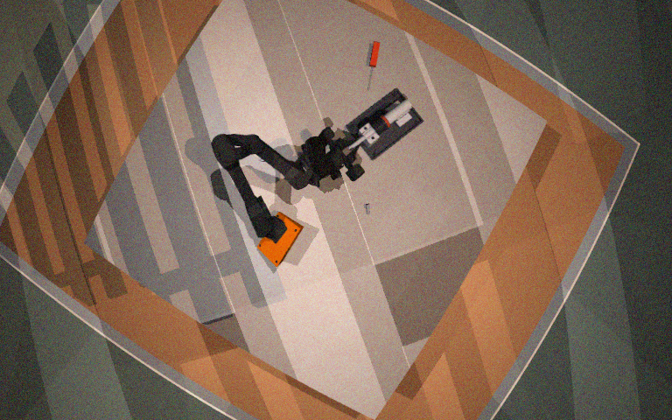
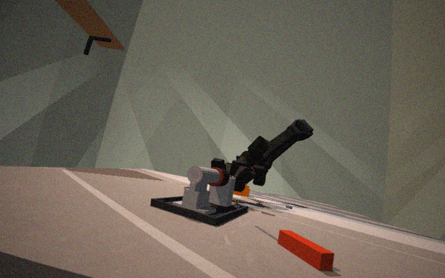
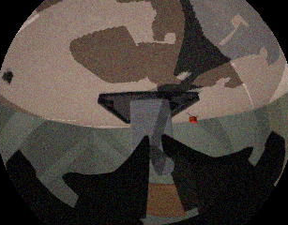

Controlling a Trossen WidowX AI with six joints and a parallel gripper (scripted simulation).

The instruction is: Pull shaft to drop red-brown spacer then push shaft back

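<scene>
Shaft [image 1: 359, 143] [image 3: 160, 161] gripped, end effector [image 1: 349, 154] [image 3: 155, 138] nearly closed — I judge a short, straight pull comes next.

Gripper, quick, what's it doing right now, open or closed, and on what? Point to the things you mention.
Gripper [image 1: 351, 150] [image 3: 155, 138]: closed, holding the free end of the shaft [image 1: 359, 142] [image 3: 163, 165].
</scene>
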